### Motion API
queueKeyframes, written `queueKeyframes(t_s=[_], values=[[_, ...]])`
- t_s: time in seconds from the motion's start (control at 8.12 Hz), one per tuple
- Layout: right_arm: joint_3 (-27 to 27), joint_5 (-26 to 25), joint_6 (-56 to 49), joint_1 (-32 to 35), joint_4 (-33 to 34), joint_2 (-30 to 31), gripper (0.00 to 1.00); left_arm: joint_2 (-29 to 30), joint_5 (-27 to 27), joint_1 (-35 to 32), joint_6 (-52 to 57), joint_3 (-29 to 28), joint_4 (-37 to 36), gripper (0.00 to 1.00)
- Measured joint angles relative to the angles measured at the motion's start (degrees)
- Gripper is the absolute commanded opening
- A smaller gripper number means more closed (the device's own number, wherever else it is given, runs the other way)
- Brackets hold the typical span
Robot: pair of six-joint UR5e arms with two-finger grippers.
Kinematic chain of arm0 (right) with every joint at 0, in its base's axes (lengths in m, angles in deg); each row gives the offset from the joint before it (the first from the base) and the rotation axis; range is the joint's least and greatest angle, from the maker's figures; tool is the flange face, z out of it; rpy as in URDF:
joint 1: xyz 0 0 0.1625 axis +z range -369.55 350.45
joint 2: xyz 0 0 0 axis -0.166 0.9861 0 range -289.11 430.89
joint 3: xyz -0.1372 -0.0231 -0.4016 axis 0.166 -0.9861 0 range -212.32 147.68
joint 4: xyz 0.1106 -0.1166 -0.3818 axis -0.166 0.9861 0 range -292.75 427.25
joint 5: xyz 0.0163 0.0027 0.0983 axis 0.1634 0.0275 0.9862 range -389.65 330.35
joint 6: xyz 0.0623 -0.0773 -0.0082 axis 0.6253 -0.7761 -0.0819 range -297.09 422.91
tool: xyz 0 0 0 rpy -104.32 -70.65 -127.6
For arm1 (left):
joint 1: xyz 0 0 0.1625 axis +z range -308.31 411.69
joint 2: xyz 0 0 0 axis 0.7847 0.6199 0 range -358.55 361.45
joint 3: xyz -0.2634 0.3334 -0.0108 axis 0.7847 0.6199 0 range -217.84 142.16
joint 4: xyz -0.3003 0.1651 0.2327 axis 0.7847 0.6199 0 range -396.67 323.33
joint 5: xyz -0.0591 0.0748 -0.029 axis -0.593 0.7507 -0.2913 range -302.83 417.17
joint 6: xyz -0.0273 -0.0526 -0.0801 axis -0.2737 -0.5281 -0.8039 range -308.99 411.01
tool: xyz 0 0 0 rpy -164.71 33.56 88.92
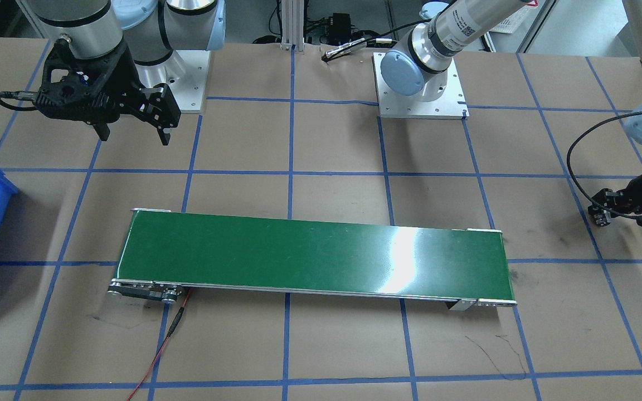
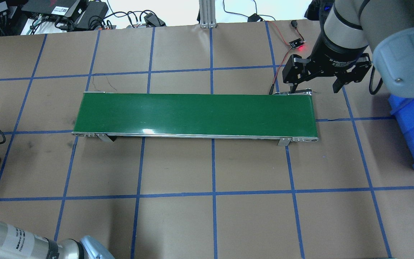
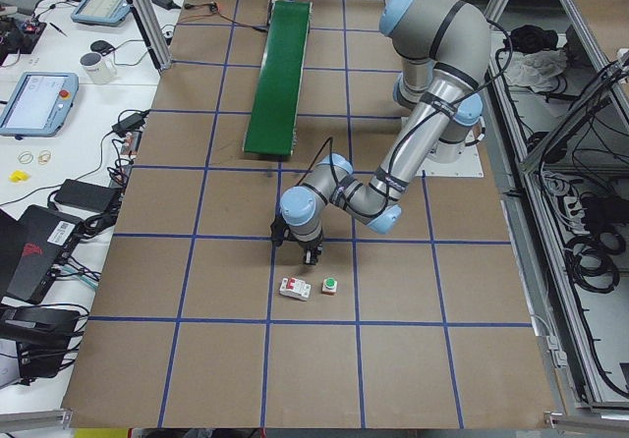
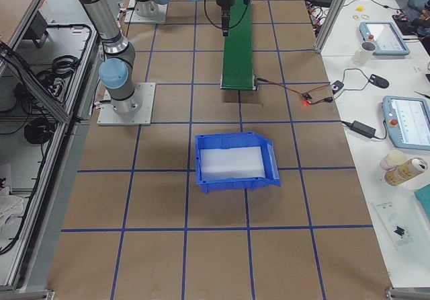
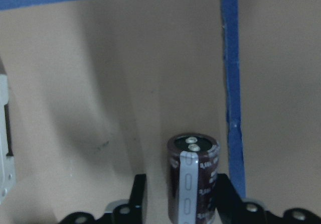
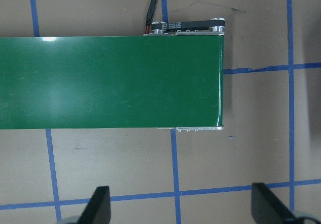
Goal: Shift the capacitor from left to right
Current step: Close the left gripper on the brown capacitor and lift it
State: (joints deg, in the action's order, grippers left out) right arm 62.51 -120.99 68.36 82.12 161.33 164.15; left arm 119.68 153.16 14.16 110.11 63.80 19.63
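a: so, where does the capacitor (image 5: 193,184) sit?
b: on its side on the brown paper table (image 2: 178,223), terminals facing sideways, just beside a blue tape line (image 5: 231,83). it lies between the fingers (image 5: 138,191) of the left gripper (image 3: 297,252), which is low at the table's left end, well apart from the green conveyor belt (image 2: 192,113).
a: jaws clamped on it?
b: no, apart. the wrist view shows bare paper between one finger and the can. the other finger is touching it or nearly so, cannot tell which.
a: neighbours?
b: white breaker with red switch (image 3: 294,288) and green-capped button (image 3: 330,286) lie near that gripper, on the side away from the belt.
a: right gripper (image 2: 315,88)?
b: raised near the belt's right end, jaws wide apart. blue bin (image 2: 413,126) sits past that end.
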Motion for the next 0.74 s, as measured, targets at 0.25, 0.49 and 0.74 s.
queueKeyframes(t_s=[0.25,0.49,0.74], values=[[0.1,0.1,0.1,0.0,-0.1,0.0,1.00,-1.0,0.2,0.0,-0.5,-0.1,0.9,0.00],[0.1,0.2,0.1,0.1,-0.2,0.0,1.00,-5.5,-0.2,-1.0,-4.7,-0.3,6.5,0.00],[0.1,0.1,0.1,0.1,-0.2,0.0,1.00,-13.2,-0.5,-7.1,-10.3,-0.5,12.3,0.00]])
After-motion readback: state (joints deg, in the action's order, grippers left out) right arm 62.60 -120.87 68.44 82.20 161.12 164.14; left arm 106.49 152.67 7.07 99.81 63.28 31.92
